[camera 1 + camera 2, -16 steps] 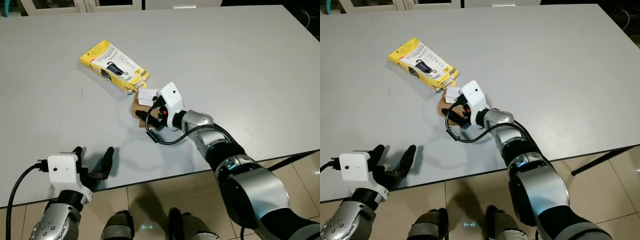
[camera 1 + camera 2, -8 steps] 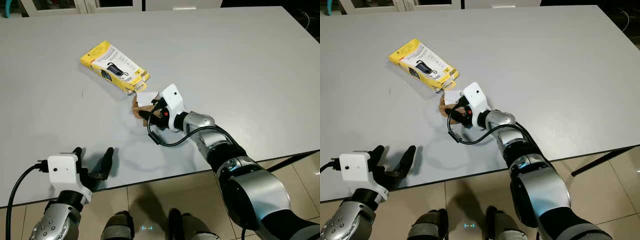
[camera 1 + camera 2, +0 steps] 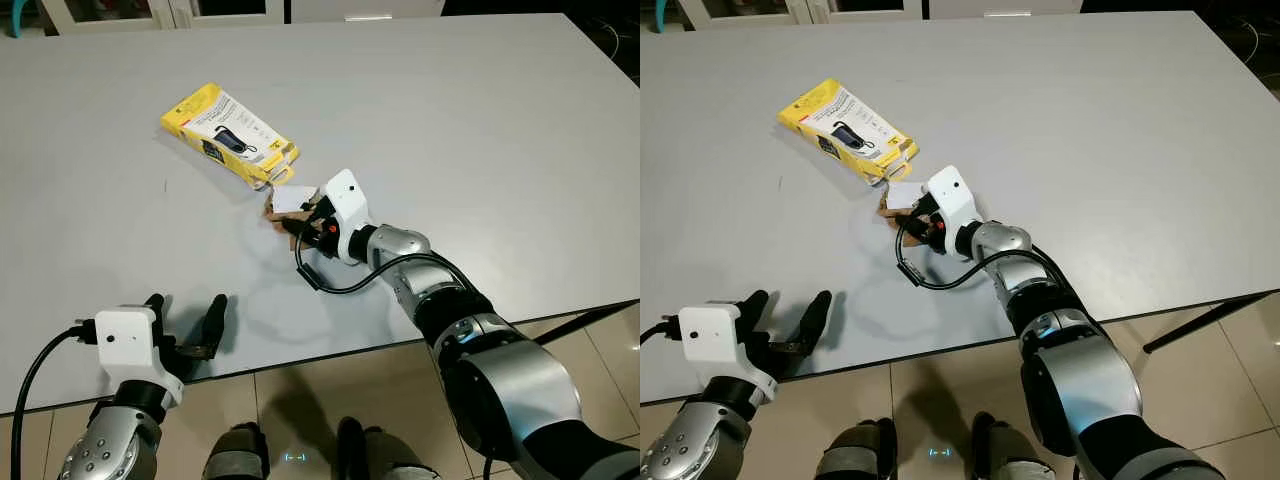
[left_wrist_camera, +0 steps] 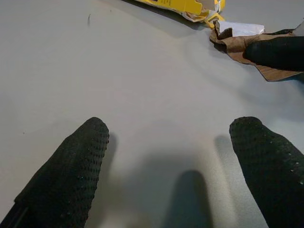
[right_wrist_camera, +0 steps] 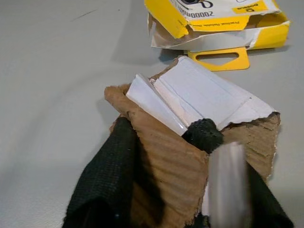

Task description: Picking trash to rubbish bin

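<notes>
A torn scrap of brown cardboard with a white face [image 3: 283,201] lies on the grey table [image 3: 470,110], just in front of a yellow product box [image 3: 228,133]. My right gripper [image 3: 293,217] is shut on the cardboard scrap [image 5: 173,142], one black finger on each side of it, its white face [image 5: 202,95] turned up. The yellow box's torn end [image 5: 213,16] is just beyond it. My left gripper [image 3: 187,305] is open at the table's front edge, nothing between its fingers [image 4: 71,166].
The table's front edge [image 3: 300,358] runs close under both arms, with tiled floor [image 3: 330,400] and my feet below. A black cable [image 3: 330,285] loops from the right wrist over the tabletop.
My right gripper has slid a little back along the table, away from the yellow box, taking the cardboard scrap with it. The left arm has stayed where it was.
</notes>
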Available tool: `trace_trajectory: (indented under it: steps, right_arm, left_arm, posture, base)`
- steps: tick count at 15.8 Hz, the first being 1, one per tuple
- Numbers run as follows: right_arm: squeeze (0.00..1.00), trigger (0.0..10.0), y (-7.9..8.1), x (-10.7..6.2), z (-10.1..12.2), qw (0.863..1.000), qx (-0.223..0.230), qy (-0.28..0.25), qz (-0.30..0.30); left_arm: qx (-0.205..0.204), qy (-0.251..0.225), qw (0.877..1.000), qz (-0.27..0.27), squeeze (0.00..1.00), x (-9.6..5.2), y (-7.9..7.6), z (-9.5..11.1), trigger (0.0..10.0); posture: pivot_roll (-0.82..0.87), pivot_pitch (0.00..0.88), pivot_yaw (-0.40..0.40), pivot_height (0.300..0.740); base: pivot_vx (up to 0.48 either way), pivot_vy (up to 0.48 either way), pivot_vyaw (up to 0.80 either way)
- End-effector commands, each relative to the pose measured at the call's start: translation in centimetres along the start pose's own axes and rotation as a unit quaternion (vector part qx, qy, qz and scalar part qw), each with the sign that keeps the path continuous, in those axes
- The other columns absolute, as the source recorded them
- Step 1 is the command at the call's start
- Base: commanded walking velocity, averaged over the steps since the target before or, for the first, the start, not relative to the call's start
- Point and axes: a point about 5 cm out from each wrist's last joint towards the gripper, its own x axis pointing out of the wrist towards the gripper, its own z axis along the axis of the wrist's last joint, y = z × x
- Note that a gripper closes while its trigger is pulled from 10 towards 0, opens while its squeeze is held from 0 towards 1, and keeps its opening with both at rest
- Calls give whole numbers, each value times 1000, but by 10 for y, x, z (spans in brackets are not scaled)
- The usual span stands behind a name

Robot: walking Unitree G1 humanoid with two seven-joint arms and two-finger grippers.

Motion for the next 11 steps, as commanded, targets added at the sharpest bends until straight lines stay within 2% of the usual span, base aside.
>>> trace_trajectory:
  steps: [1, 7, 11]
  right_arm:
    - [0, 0, 4, -8, -39, 997, 37, 71, -9]
    - [0, 0, -12, -17, -39, 995, 48, 44, -72]
    - [0, 0, -35, -30, -25, 989, 47, -10, -142]
  left_arm:
    - [5, 2, 1000, -3, 0, -2, -1, 1, 10000]
    - [4, -1, 1000, -4, 0, 0, -2, 2, 10000]
    - [0, -7, 1000, -5, 0, 6, -4, 2, 10000]
  posture:
    - [224, 235, -30, 740]
    - [212, 233, -30, 740]
    - [186, 224, -38, 740]
  base:
    - [0, 0, 0]
    - [0, 0, 0]
    - [0, 0, 0]
